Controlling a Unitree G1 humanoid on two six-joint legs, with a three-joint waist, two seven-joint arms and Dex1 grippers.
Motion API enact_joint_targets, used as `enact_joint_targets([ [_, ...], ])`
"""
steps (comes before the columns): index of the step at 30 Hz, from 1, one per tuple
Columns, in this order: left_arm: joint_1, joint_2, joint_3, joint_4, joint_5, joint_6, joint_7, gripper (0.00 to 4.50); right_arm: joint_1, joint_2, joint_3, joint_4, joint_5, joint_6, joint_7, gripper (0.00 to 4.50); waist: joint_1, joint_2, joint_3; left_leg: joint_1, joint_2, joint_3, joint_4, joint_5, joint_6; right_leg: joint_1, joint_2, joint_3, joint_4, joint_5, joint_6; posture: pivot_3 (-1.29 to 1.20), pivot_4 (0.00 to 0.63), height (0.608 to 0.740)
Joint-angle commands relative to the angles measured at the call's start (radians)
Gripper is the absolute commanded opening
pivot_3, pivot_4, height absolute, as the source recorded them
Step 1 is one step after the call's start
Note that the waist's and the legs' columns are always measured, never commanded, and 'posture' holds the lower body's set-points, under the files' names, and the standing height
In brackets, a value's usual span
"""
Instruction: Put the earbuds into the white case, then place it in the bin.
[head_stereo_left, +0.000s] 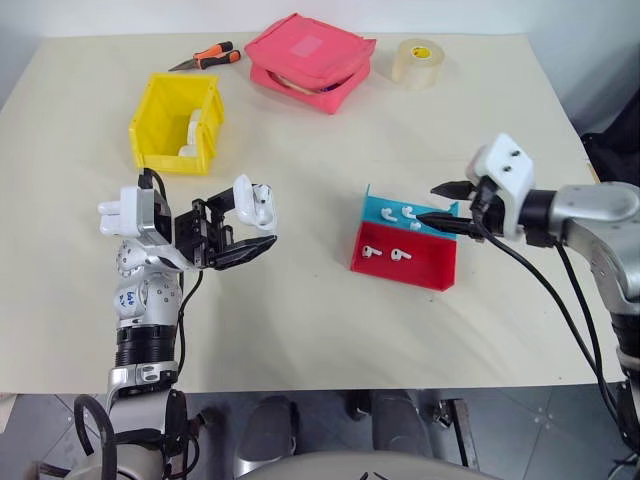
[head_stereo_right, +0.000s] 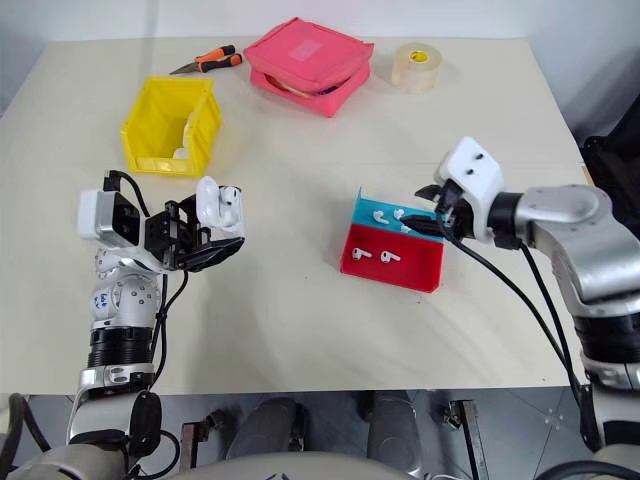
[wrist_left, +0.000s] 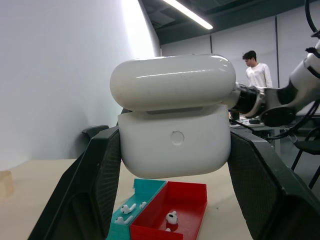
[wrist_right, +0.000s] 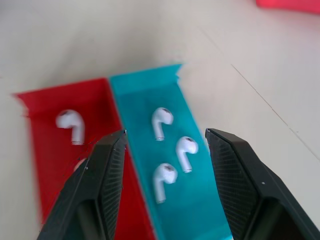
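The left gripper (head_stereo_left: 243, 228) holds the white case (head_stereo_left: 255, 203) clamped between its 2 black fingers (wrist_left: 95, 185), raised above the cream table (head_stereo_left: 300, 320). The case's hinged lid stands wide open, a dark seam showing beneath it, and a small round button faces the wrist camera.

Across the table, the right gripper (head_stereo_left: 442, 205) hangs over the paired trays with its fingers spread apart and nothing between them. In the right wrist view, 3 earbuds (wrist_right: 173, 152) lie on the blue tray (wrist_right: 150, 95) directly in the gap between the 2 fingertips, while the red tray (wrist_right: 45, 150), touching the blue one along 1 side, passes beneath the finger (wrist_right: 107, 175) nearer to it. 1 earbud is plain on the red tray just beyond that fingertip, and a 2nd is partly hidden behind the finger. The fingertips do not touch the tray.

The bin (head_stereo_left: 178, 122), bright yellow, sits on the table beyond the left gripper, well apart from its fingers, with a white object showing inside. Farther back lie a pink-red pouch (head_stereo_left: 310, 60), a roll of clear tape (head_stereo_left: 417, 62) and orange-handled pliers (head_stereo_left: 207, 58).

A person in a white shirt (wrist_left: 258, 75) stands in the background of the left wrist view.
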Motion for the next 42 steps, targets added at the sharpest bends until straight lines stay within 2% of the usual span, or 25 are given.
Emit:
enact_joint_targets([
  [1,0.02,-0.001,0.001,-0.061,-0.015,-0.01,0.008,2.79,-0.116,0.04,0.077,0.105,-0.073,0.043,0.022,2.65,-0.002,0.0,0.0,0.0,0.0,0.0,0.0,0.0,0.0,0.0,0.0,0.0,0.0,0.0,0.0,0.0,0.15,0.74],
  [7,0.059,-0.006,-0.003,-0.11,-0.019,-0.009,0.027,2.79,-0.255,0.111,0.179,0.28,-0.161,0.101,0.052,2.65,-0.016,0.0,0.0,0.0,0.0,-0.001,0.0,0.0,0.0,-0.002,0.0,-0.001,0.0,0.0,0.0,0.0,0.15,0.74],
  [13,0.082,-0.004,-0.003,-0.14,-0.021,-0.008,0.042,2.79,-0.321,0.157,0.219,0.39,-0.208,0.119,0.092,2.65,-0.018,0.0,0.0,0.0,0.001,0.0,0.0,0.0,0.0,-0.002,0.0,-0.001,0.0,0.0,0.0,0.0,0.15,0.74],
  [25,0.099,-0.005,-0.008,-0.16,-0.02,-0.009,0.056,2.79,-0.354,0.235,0.217,0.524,-0.275,0.057,0.118,2.65,-0.017,0.0,0.0,0.0,0.001,-0.001,0.0,0.0,0.0,-0.003,0.0,-0.001,0.0,0.0,0.0,0.0,0.15,0.74],
  [42,0.104,0.003,0.0,-0.164,-0.017,-0.012,0.064,2.79,-0.395,0.281,0.225,0.612,-0.341,0.047,0.145,2.65,-0.037,0.0,0.0,0.0,0.001,-0.001,0.0,0.0,0.0,-0.003,0.0,-0.001,0.0,0.0,0.0,0.0,0.15,0.74],
])
